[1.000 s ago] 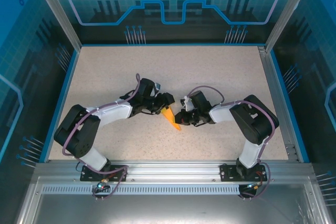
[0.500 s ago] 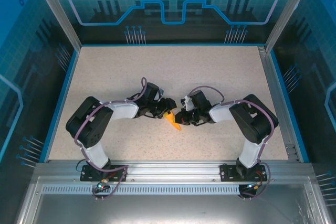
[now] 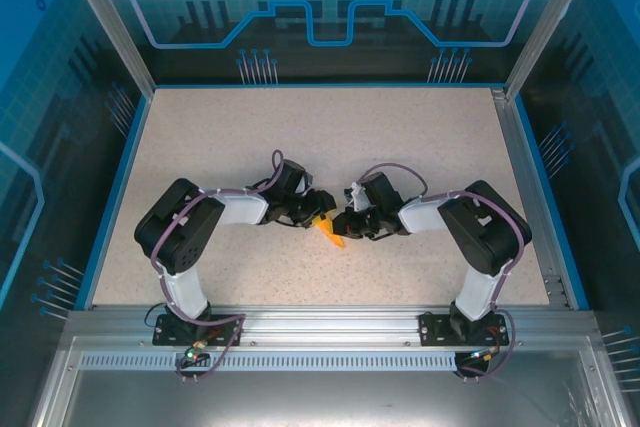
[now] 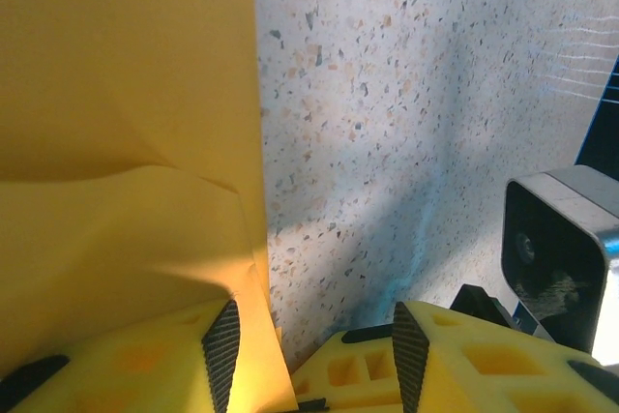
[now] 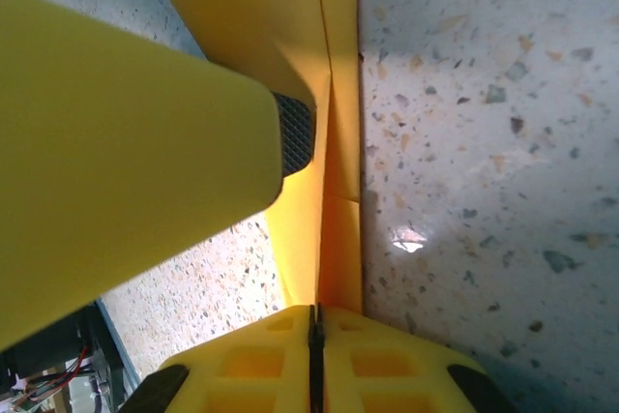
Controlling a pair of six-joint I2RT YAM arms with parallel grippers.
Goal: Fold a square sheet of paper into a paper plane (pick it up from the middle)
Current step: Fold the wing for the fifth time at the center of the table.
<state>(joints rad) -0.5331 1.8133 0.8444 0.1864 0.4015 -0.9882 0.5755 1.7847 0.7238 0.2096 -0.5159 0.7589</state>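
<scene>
Folded paper plane (image 5: 334,65) is pinched by R gripper (image 5: 314,321), jaws pressed together; L gripper (image 4: 311,355) is seen spread, paper edge betw. its jaws.

Top view high from the near side; wrist views close, downward, paper plane (image 4: 126,94) probably in common.

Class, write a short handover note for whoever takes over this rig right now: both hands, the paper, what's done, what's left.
Right hand: shut on the paper plane along its fold.
Left hand: open, the paper's edge at one jaw, nothing gripped.
Plane: middle of the table, between the hands.
Done: sheet folded narrow and pointed.
Left: probably finishing creases, then release.
</scene>
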